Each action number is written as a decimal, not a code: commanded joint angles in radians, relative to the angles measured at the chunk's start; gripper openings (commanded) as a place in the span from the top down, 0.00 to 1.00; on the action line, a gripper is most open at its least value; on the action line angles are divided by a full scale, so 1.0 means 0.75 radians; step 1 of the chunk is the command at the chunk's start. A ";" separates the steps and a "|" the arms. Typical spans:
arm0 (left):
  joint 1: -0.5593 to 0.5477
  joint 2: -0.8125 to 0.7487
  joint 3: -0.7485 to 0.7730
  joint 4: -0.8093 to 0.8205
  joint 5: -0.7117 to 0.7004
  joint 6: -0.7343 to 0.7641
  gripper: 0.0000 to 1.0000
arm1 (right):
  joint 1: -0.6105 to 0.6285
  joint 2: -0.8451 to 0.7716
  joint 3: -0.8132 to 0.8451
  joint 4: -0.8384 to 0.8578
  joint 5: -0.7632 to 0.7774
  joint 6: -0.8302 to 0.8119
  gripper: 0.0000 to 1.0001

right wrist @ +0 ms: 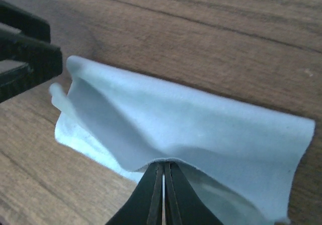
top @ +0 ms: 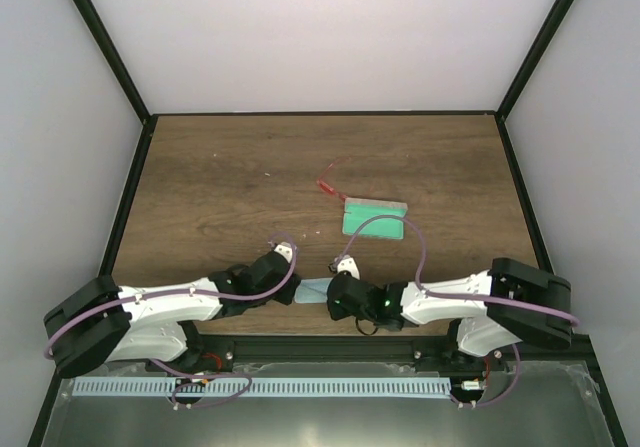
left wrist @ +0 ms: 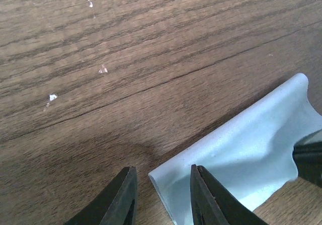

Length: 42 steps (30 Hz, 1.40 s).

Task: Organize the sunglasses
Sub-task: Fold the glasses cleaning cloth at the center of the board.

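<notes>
Pale blue cloth (right wrist: 191,119) is sitting at the near edge of the wooden table (top: 220,187), right between the two grippers. Right gripper (right wrist: 163,172) is pinching one edge of it, jaws fully closed on the fabric. The cloth is bunching and folding over itself from that pinch.

Left gripper (left wrist: 162,202) is hanging partly open at the cloth's opposite end. One finger (left wrist: 209,200) is overlapping the fabric, the other is sitting over bare wood, and a cloth corner is lying in the gap. It isn't clamping anything that I can see.

Sunglasses (top: 328,184), thin red frame, are lying near mid-table, well apart from both grippers, with nothing touching them. Grey case (top: 375,217) is lying open, green lining up, just beside them on the nearer right side. I can't tell if the two are touching.
</notes>
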<state>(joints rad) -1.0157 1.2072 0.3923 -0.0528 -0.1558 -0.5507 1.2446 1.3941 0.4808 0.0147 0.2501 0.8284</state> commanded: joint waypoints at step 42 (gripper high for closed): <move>-0.288 0.137 0.044 -0.140 -0.347 -0.552 0.60 | -0.119 -0.120 -0.021 -0.161 0.106 0.032 0.68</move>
<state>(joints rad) -1.2259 1.2938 0.4114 -0.1234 -0.3801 -0.9314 1.1595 1.2896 0.4736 -0.1551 0.3431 0.8528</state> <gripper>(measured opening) 0.401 0.336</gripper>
